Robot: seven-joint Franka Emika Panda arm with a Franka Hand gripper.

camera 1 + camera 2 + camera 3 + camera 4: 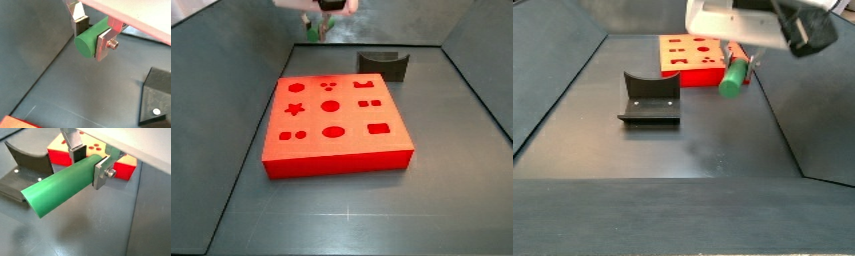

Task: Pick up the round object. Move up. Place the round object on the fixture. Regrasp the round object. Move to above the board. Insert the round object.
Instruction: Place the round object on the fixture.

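The smooth matte green cylinder peg (63, 187) is clamped crosswise near one end between my silver plate fingers (101, 173), my gripper (735, 62) holding it in the air beside the flat red slab board (333, 121). Gripped off-centre, it could pivot or slip. The dark notched fixture (648, 98) stands near the board, empty.

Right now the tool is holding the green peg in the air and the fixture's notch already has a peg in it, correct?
Not quite. The tool does hold the green peg in the air, but the fixture notch is empty, as a side view shows.
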